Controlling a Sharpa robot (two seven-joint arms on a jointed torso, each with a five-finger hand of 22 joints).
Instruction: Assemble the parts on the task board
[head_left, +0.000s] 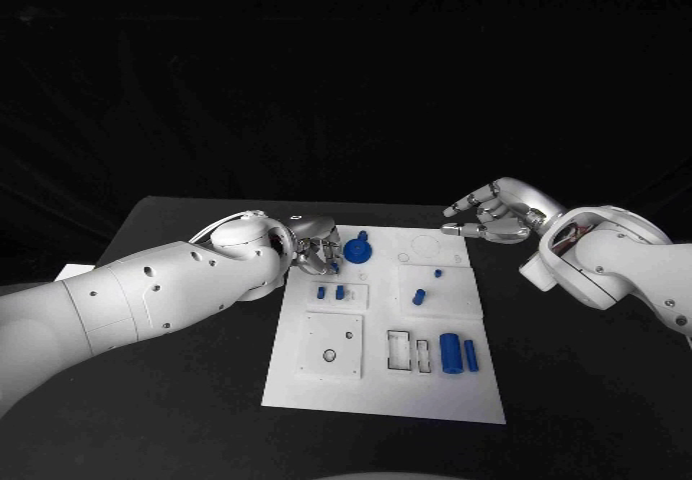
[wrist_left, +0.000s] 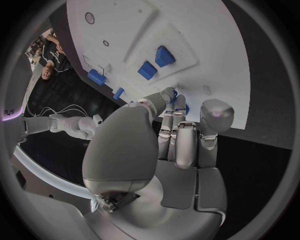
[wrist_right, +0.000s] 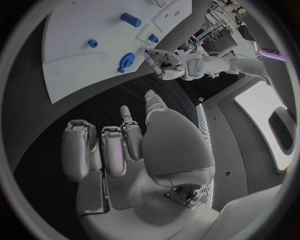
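The white task board (head_left: 384, 380) is lying in the middle of the black tabletop (head_left: 173, 420). The left hand (head_left: 315, 246) is hovering at the board's far left corner, its fingers curled around a small blue part (wrist_left: 174, 93) that it is pinching at its fingertips. Just right of it, a round blue knob-like part (head_left: 356, 248) is sitting on the board. Two small blue pegs (head_left: 330, 294) are standing in a recess nearer, another peg (head_left: 418, 296) is sitting right of them, and two blue cylinders (head_left: 459, 353) are lying near the right edge. The right hand (head_left: 490, 213) is hanging beyond the board's far right corner, fingers loosely apart, holding nothing.
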